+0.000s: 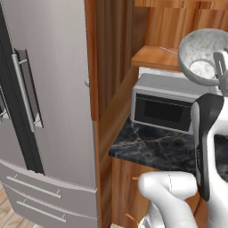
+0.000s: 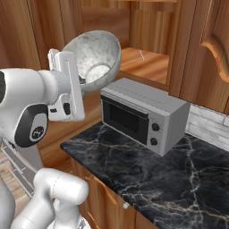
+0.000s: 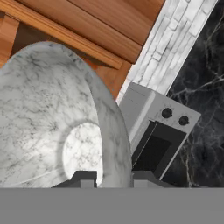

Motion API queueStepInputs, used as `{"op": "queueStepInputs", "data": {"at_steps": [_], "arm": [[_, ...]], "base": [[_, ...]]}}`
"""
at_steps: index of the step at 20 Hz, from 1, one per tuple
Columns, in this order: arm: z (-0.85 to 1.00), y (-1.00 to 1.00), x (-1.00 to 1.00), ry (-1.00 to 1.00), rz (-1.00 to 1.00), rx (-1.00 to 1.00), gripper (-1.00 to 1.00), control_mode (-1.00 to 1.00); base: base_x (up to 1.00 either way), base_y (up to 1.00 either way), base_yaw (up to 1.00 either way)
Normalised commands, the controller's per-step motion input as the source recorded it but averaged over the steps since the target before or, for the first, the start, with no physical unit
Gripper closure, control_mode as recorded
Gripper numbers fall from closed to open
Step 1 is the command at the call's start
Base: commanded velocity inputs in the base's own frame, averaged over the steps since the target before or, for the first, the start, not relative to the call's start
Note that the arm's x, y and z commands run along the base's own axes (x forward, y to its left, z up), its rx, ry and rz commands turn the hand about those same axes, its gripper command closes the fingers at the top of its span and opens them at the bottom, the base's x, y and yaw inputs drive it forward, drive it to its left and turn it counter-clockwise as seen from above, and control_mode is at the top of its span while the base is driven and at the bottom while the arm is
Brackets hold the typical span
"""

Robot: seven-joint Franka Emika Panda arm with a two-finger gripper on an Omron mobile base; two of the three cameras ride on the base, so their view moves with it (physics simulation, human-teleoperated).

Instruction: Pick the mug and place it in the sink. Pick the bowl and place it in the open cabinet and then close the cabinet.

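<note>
Gripper holding the bowl aloft above the microwave, in front of the open upper cabinet shelf.

The gripper (image 3: 113, 177) is clamping the bowl (image 3: 52, 127) by its rim, one dark finger inside and one outside the wall. The bowl (image 2: 96, 56) is hanging tilted on its side, its opening facing the cameras, clear of every surface. No legible writing is showing anywhere. A grey microwave (image 2: 143, 114) with two round knobs is standing just below on the black marble counter (image 2: 179, 179), against a white tiled backsplash (image 3: 164, 43). The wooden cabinet shelf (image 1: 153, 58) is lying beside the bowl (image 1: 202, 55). A steel refrigerator (image 1: 49, 111) is standing at left. The bowl is appearing grey-white, marbled, wide-rimmed, with a paler flat base.
</note>
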Motion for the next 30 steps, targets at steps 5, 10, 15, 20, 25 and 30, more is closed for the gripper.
{"op": "queueStepInputs", "data": {"at_steps": [5,10,15,20,25,30], "arm": [[0.29,-0.02,0.28,0.04,-0.07,0.00,1.00,-1.00],[0.21,-0.19,0.31,0.03,-0.01,0.00,1.00,-1.00],[0.05,-0.21,0.29,0.02,-0.01,0.00,1.00,-1.00],[-0.03,-0.14,0.36,0.00,0.00,0.00,1.00,-1.00],[-0.03,-0.02,0.57,0.00,-0.01,0.00,1.00,-1.00],[-0.02,-0.04,0.52,0.00,-0.02,0.00,1.00,-1.00]], "base": [[0.00,0.00,0.00],[0.00,0.00,0.00],[0.00,0.00,0.00],[0.00,0.00,0.00],[0.00,0.00,0.00],[0.00,0.00,0.00]]}}
